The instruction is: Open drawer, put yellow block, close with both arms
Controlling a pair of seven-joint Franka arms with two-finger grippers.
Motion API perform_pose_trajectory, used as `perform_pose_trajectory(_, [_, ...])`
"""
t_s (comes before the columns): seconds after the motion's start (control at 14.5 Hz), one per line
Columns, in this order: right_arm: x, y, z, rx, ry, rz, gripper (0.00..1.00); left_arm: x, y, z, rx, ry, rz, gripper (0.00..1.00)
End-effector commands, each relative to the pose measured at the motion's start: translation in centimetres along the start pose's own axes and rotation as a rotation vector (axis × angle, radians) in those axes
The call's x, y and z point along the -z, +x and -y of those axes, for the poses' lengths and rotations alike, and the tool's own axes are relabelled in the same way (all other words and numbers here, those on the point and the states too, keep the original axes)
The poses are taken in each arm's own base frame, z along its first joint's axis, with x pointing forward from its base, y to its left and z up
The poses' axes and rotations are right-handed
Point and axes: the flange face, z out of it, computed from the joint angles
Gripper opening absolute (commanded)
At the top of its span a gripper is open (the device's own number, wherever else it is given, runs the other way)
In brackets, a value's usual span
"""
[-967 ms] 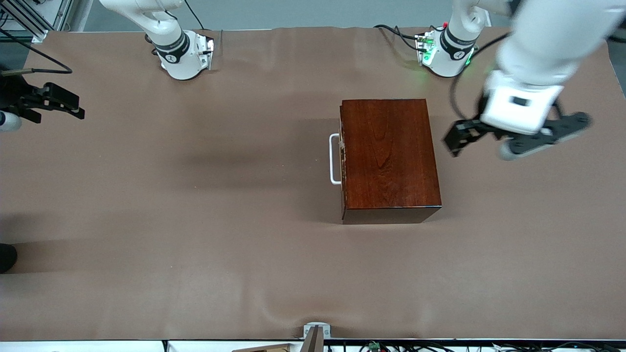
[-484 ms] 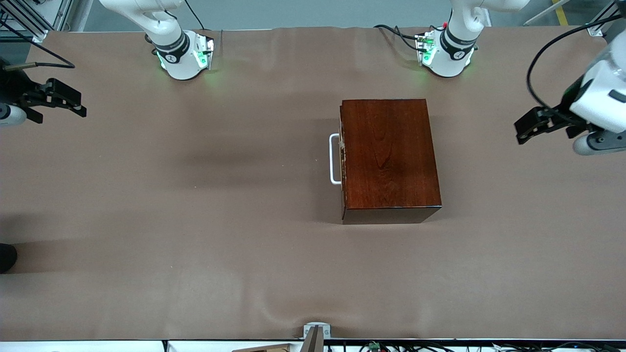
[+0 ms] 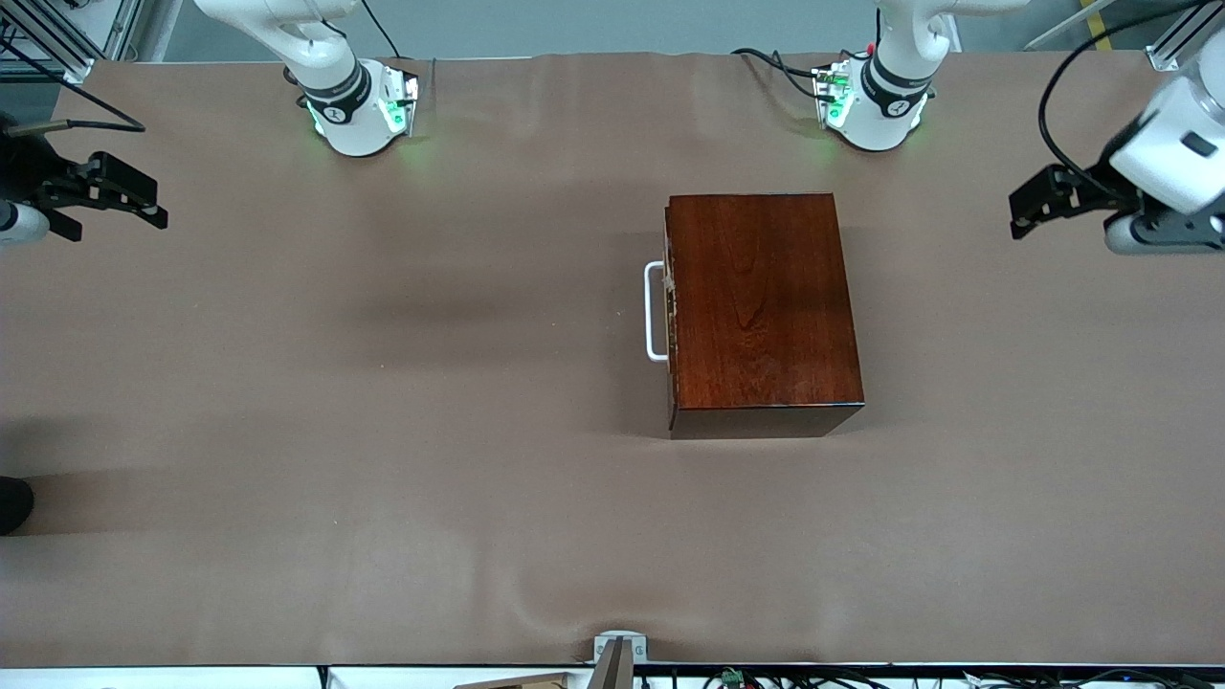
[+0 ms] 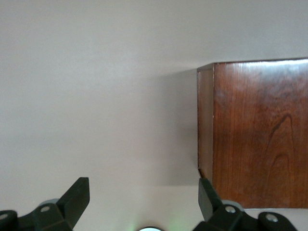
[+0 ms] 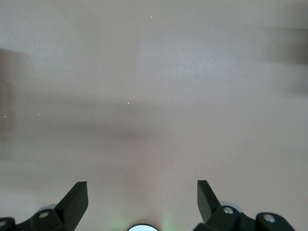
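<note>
The left gripper (image 4: 142, 195) is released: its two black fingers (image 4: 77, 195) stand wide apart with only bare table (image 3: 383, 431) between them, and it holds nothing. In the front view it hangs in the upper part of the frame, at the edge on the left arm's end, over the table and well apart from the box (image 3: 761, 306). Its white wrist (image 3: 1163, 153) slopes in from that edge, a black cable (image 3: 1053, 105) looping above it. The left wrist view looks down on one corner of the box.

The right gripper (image 5: 142, 195) is released too, its fingers (image 5: 74, 197) spread just as wide over plain brown table, grasping nothing. In the front view it sits in the upper part of the frame, at the edge on the right arm's end, with little of its arm showing.

The two bases (image 3: 359, 105) stand along the top of the front view, each with a green light (the small marks on their black bands are too small to read).

The drawer (image 3: 672, 306) is shut flush in the dark red-brown box, a little toward the left arm's end of mid-frame. Its white handle (image 3: 654, 311) faces the right arm's end. Neither gripper touches it.
</note>
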Motion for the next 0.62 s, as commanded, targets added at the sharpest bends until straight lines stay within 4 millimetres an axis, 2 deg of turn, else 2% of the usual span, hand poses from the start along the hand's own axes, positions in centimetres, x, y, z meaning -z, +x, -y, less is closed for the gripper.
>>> perform_pose_trajectory(0.0, [0.5, -0.7, -0.5, 0.001, -0.006, -0.007, 1.00, -0.1, -2.7, 0.1, -0.031, -0.010, -0.031, 1.00])
perform_pose_trajectory(0.41, [0.5, -0.6, -0.3, 0.004, -0.008, -0.016, 1.00, 2.0, -2.3, 1.0, -0.076, -0.013, -0.067, 1.00])
perform_pose_trajectory(0.55, [0.5, -0.5, -0.4, 0.002, -0.008, -0.017, 1.00, 2.0, -2.1, 1.9, -0.057, -0.014, -0.061, 1.00])
